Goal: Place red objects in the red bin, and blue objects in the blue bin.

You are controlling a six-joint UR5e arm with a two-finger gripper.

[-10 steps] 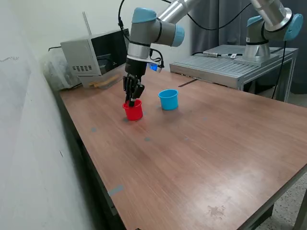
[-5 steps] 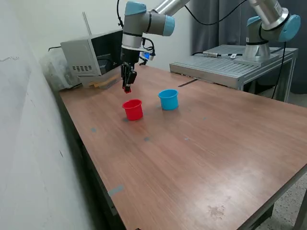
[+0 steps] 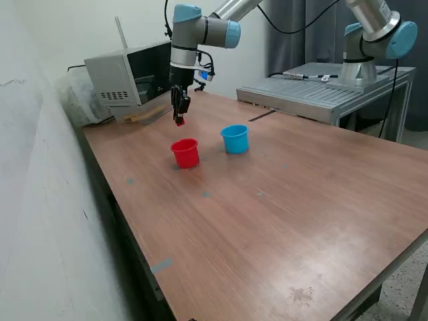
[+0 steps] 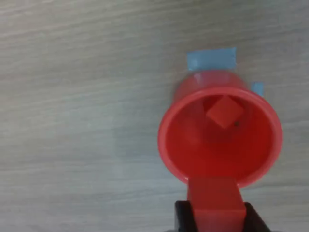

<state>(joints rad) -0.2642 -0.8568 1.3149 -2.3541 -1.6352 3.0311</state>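
Red cube (image 4: 216,203), clamped in hand (image 3: 179,121) hanging above red cup (image 3: 186,153) near the tabletop's far edge, one cube (image 4: 224,111) already inside: centre over the rim, lower, release; blue cup (image 3: 235,138) beside.

No legible text, labels, brands or numbers in either view.
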